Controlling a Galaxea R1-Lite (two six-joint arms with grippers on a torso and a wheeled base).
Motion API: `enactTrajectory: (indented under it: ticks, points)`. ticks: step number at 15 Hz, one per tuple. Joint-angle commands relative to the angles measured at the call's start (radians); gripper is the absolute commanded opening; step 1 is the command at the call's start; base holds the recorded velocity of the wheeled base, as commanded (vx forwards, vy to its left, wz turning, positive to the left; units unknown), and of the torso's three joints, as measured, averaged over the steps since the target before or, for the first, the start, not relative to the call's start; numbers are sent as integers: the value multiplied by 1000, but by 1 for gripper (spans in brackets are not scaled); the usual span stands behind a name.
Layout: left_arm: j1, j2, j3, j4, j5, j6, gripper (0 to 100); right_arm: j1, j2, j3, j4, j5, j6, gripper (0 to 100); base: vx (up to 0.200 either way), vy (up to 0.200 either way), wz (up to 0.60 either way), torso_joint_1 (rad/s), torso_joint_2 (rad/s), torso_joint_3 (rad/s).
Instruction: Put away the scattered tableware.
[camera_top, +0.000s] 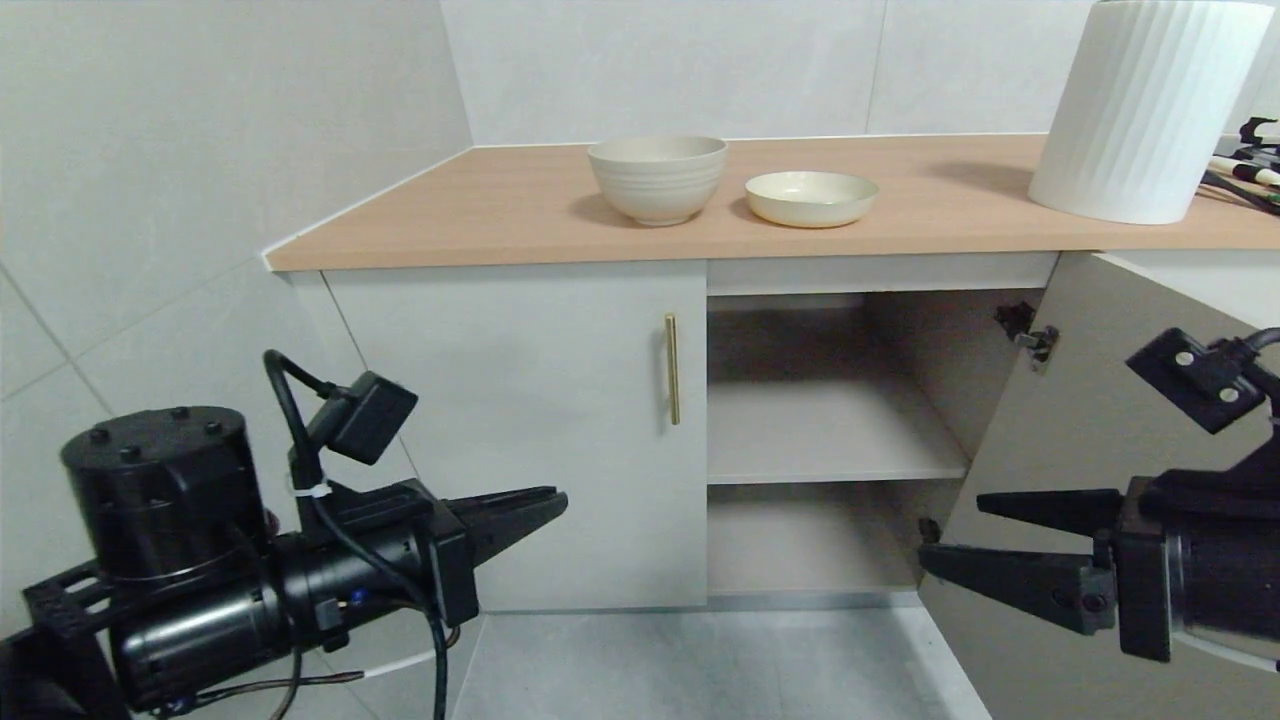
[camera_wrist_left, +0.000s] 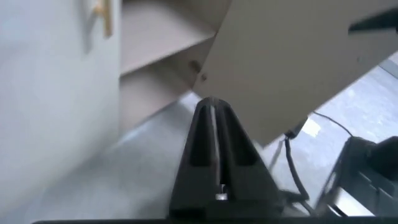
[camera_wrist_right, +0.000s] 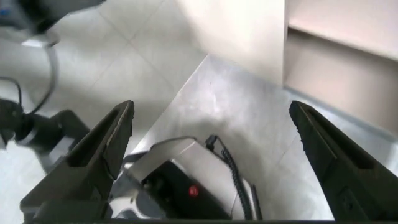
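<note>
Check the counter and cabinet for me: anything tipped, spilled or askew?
Nothing stands out. The bowl and shallow dish sit upright, apart, on the counter; the right cabinet door stands open.

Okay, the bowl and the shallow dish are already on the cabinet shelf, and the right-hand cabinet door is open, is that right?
Not quite. The ribbed bowl and the shallow dish are on the wooden countertop, not on the cabinet shelf; the head view shows this. The right-hand cabinet door is indeed open.
</note>
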Motion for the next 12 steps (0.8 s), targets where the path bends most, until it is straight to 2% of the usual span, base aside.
enactTrajectory:
  ticks: [1,4,6,9,12]
  points:
    - [24,-159,-5,84,0,-1,100,-4,69,-58,3,1,-2,100,0,0,0,0,0,0]
    - [56,-166,-70,136,0,-2,100,-21,143,-142,37,1,-2,100,0,0,0,0,0,0]
    - [71,-169,-108,178,0,-4,100,-45,157,-141,37,-10,2,100,0,0,0,0,0,0]
    - [94,-159,-143,184,-5,-7,100,-47,172,-138,35,-101,7,100,0,0,0,0,0,0]
    - [94,-154,-148,179,-8,-7,100,-47,167,-138,26,-110,22,100,0,0,0,0,0,0]
